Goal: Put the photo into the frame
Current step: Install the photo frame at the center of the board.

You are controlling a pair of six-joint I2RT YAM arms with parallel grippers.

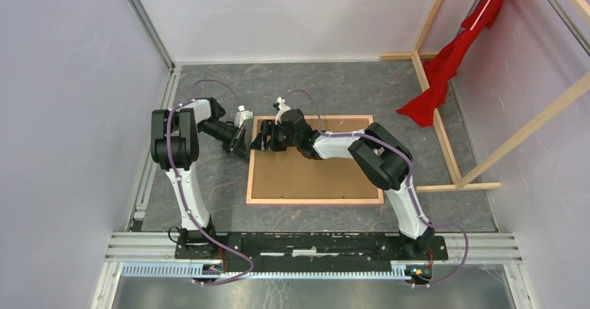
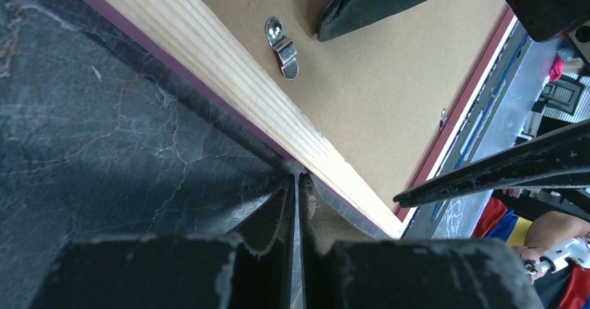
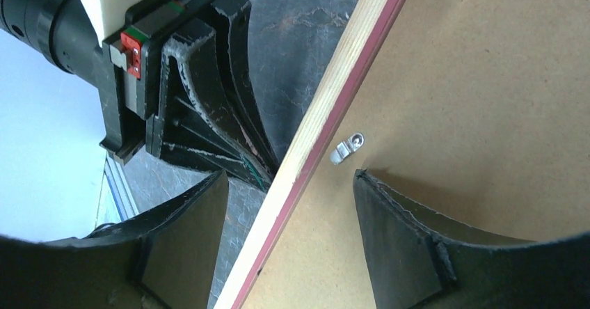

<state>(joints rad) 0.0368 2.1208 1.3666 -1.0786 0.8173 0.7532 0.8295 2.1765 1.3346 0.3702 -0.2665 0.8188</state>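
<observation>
The frame (image 1: 314, 201) lies face down on the table, pale wood up with a pink edge showing. The photo's brown hardboard back (image 1: 313, 173) lies inside it; the print side is hidden. My left gripper (image 1: 245, 152) is shut and empty, its tips (image 2: 297, 178) against the outside of the frame's left rail (image 2: 229, 65). My right gripper (image 1: 259, 142) is open and straddles that same rail (image 3: 348, 65), one finger over the table and one over the hardboard (image 3: 487, 79). A small metal turn clip (image 3: 346, 147) sits on the hardboard just beyond it, also seen in the left wrist view (image 2: 282, 46).
Bare wooden beams (image 1: 445, 128) stand at the right, with a red cloth (image 1: 452, 58) draped over them. Pale walls close in the left and back. A metal rail (image 1: 313, 243) carrying the arm bases runs along the near edge.
</observation>
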